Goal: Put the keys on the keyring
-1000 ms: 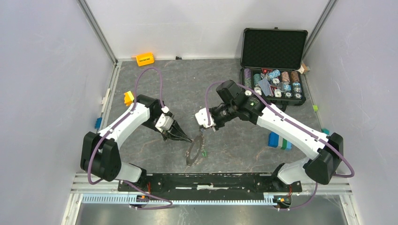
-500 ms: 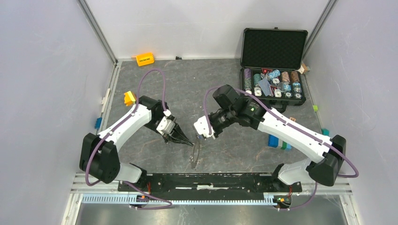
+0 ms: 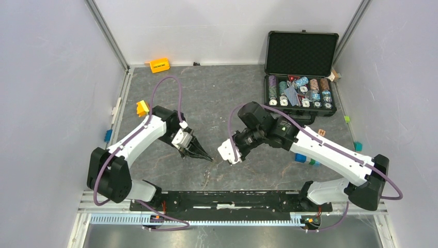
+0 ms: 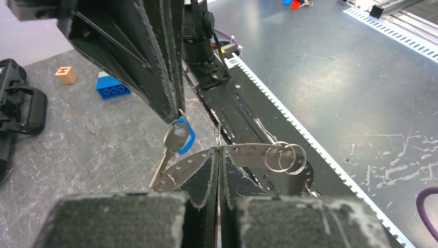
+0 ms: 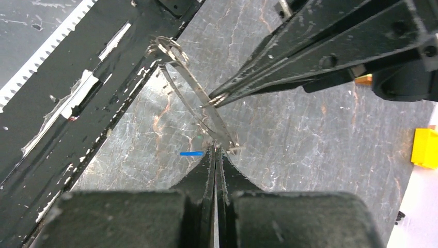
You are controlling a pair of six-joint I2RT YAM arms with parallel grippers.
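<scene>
Keyring (image 4: 248,151), count 1: held on edge over the near-centre of the table (image 3: 206,98), between the 2 grippers.
Left gripper (image 4: 219,160) is clamped on the ring's perforated band, fingers pressed together with the band between them. Ring stands upright and runs toward the near rail. 2 small split rings (image 4: 285,157) hang on the band at its near end. Right gripper (image 5: 215,155) is pinched tight at the top of 2 keys, a plain metal one, blade hanging down, and a blue one behind it. Keys sit just beside the band on its far side; contact cannot be told. Keys in view: 2.
</scene>
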